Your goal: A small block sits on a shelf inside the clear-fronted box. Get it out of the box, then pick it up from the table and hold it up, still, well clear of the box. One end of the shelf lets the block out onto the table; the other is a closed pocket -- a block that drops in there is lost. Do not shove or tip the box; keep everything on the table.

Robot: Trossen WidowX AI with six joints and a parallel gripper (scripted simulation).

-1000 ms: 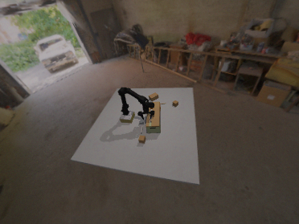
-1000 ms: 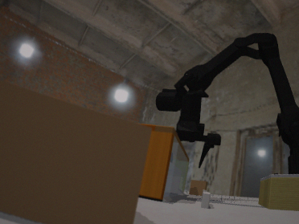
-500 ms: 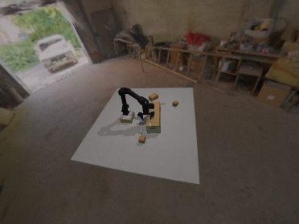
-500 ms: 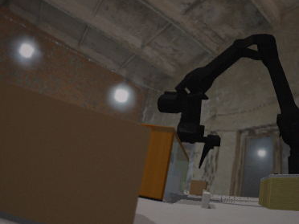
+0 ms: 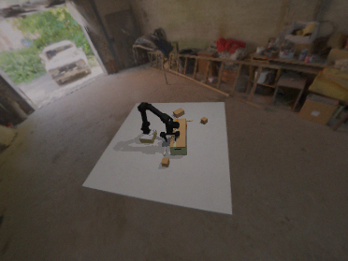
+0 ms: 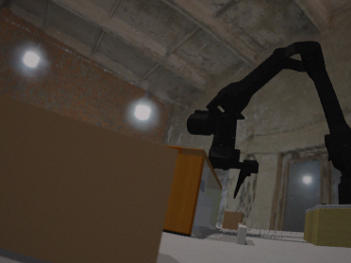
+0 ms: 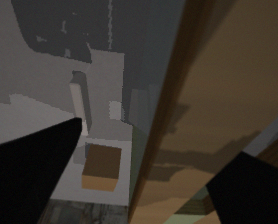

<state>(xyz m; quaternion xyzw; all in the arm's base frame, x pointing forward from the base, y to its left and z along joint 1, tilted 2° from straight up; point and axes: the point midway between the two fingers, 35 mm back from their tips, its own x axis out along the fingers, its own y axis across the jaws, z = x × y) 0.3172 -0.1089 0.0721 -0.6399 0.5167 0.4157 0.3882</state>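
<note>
The wooden box [image 5: 180, 140] [image 6: 188, 194] [image 7: 225, 95] with the clear front lies on the white table [image 5: 140, 188]. My gripper [image 5: 166, 138] [image 6: 242, 176] [image 7: 137, 128] is open and empty. It hangs above the table by the box's near end, with one finger over the box's wooden wall. A small pale block [image 5: 165, 146] stands on the table just outside that end, below my fingers. I cannot see into the shelf.
Brown cubes lie on the table: one in front of the box [image 5: 165, 162] [image 7: 102, 167] [image 6: 232, 219], one behind it, filling the left foreground in the exterior view [image 6: 71, 194], one at the back right [image 5: 204, 120]. A yellow block [image 5: 148, 137] [image 6: 327, 224] sits by the arm's base.
</note>
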